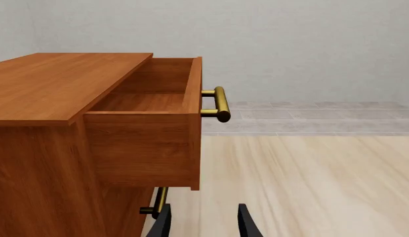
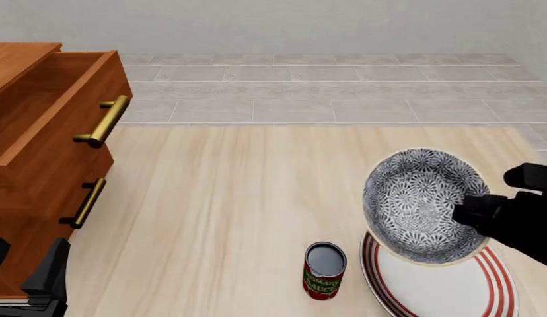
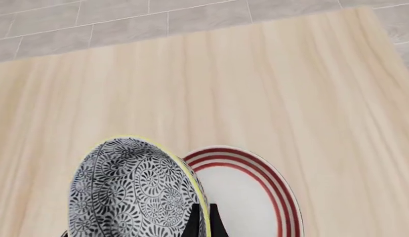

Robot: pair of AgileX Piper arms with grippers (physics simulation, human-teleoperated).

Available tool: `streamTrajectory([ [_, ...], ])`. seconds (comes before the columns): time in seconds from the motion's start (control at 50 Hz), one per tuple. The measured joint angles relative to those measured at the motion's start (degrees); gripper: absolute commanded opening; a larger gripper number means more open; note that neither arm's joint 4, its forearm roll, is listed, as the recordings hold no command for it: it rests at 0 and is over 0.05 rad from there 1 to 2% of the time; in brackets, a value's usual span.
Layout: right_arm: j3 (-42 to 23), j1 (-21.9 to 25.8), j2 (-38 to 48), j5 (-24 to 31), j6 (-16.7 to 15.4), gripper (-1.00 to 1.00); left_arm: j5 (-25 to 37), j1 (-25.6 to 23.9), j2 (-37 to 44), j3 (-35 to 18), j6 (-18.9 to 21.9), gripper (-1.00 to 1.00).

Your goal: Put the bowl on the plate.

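Front view: pale wood table (image 2: 229, 218); right hand (image 2: 472, 210) grips bowl (image 2: 415, 198); left hand (image 1: 203, 222) open.

— Item one? 
— Bowl (image 2: 421, 205), patterned grey and white, tilted with its opening facing the camera, gripped at its right rim by the right gripper (image 2: 474, 212). Its lower edge overlaps the plate (image 2: 450, 287).
— Plate?
— White, red rings, flat on the table (image 2: 247, 198), near right.
— Other stock?
— Red can (image 2: 325, 271), upright, just left of the plate. Wooden dresser (image 2: 40, 165) at far left, top drawer (image 2: 53, 105) open, brass handles. Left gripper (image 2: 27, 274) low beside it, fingers apart.
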Motion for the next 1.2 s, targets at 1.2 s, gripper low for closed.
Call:
streamTrajectory([
  [1.2,16.6,-6.0,-6.2,-4.1,3.9,-1.00,0.0,0.0,0.1,0.0,0.0,1.00],
])
